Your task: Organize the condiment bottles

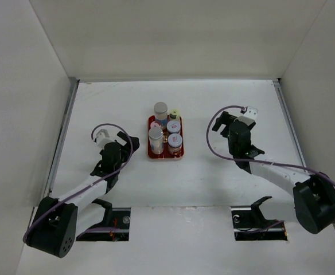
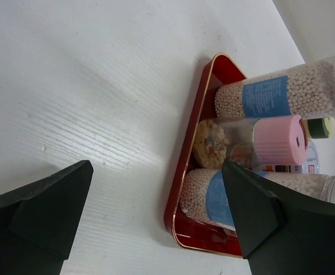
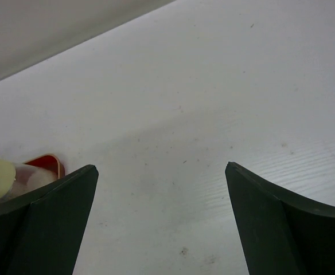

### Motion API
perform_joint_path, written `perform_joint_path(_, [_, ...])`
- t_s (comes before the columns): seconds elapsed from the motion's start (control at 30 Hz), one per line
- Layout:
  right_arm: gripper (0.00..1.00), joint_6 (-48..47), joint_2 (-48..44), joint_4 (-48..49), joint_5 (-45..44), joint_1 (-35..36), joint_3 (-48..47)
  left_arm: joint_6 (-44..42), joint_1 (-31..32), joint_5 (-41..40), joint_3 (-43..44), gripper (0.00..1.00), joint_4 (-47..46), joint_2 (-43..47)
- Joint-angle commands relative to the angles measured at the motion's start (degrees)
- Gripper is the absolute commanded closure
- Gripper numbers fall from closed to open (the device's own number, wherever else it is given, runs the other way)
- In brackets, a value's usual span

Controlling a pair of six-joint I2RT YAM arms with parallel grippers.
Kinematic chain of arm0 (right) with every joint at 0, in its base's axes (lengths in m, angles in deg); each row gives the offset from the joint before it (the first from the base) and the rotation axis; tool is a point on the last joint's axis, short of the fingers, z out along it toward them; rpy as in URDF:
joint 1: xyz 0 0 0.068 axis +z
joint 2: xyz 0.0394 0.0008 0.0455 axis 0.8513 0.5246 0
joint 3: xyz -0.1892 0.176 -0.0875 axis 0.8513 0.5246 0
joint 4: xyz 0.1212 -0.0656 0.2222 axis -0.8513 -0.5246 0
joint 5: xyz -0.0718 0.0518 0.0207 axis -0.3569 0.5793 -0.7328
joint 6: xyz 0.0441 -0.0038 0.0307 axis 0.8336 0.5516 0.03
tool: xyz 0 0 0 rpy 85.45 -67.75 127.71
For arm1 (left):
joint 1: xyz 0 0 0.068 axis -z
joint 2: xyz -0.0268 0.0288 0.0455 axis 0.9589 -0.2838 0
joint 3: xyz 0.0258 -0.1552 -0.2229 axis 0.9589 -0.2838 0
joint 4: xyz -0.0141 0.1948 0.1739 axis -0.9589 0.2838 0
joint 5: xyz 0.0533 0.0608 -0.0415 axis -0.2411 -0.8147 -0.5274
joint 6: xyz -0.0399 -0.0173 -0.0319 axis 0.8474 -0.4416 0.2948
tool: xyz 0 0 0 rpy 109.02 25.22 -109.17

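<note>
White counter point(image 1: 213, 183) under bright light. Left pincer point(image 2: 157, 166) gapes wide, empty, just left of the red tray point(image 1: 156, 156). Six bottles point(image 1: 174, 126) stand upright, packed together in that tray, mid-counter. Right pincer point(image 3: 160, 167) is spread wide too, empty, well right of the tray.

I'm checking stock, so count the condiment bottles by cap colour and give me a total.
Grey or silver caps: 2
Blue-grey caps: 2
Pink cap: 1
Yellowish cap: 1
Total: 6
</note>
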Motion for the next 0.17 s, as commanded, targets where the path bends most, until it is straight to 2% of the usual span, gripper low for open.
perform_joint_path(0.0, [0.0, 2.4, 1.8, 2.6, 3.5, 0.2, -2.2, -1.9, 0.8, -0.6, 2.3, 0.0, 0.7, 1.9])
perform_joint_path(0.13, [0.0, 1.8, 2.9, 3.4, 3.1, 1.1, -2.7, -3.3, 0.7, -0.1, 3.0, 0.0, 2.9, 4.0])
